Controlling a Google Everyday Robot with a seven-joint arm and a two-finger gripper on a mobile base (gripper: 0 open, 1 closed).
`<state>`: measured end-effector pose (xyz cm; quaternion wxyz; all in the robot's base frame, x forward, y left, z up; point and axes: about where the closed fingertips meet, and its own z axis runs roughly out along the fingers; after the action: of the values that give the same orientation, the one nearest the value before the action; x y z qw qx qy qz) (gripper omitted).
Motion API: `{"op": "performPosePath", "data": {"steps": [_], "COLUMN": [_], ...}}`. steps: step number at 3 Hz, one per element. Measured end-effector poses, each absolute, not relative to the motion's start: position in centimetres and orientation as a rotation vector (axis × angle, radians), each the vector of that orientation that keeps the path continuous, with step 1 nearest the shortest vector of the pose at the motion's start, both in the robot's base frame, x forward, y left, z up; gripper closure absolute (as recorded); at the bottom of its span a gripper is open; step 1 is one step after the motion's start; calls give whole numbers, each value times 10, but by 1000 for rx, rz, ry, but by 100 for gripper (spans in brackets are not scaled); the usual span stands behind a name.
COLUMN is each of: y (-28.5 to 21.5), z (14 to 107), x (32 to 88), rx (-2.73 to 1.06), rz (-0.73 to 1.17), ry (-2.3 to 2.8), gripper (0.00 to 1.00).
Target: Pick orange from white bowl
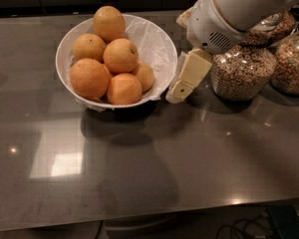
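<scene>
The white bowl [60,51] stands on the dark counter at the back left, lined with crinkled white paper [152,41]. Several oranges are piled in it, among them a top one [109,23], a middle one [120,55] and a bigger, deeper-orange fruit [89,77] at the front left. My gripper [179,91] hangs from the white arm [229,14] just outside the bowl's right rim, well above the counter, its cream tip close to the rim. It holds nothing that I can see.
Two glass jars of cereal stand at the back right, one [241,71] right behind the gripper and one [291,63] at the frame's edge. The grey counter [139,173] stretches to the front edge. Cables lie below at the front right.
</scene>
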<state>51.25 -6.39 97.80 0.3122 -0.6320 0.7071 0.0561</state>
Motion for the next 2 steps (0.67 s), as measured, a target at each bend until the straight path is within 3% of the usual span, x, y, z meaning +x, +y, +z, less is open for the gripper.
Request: {"op": "performPosePath", "data": {"steps": [2], "y": [4], "z": [972], "x": [562], "rx": [-1526], "rz": [331], "ry": [1739], "gripper": [0]}}
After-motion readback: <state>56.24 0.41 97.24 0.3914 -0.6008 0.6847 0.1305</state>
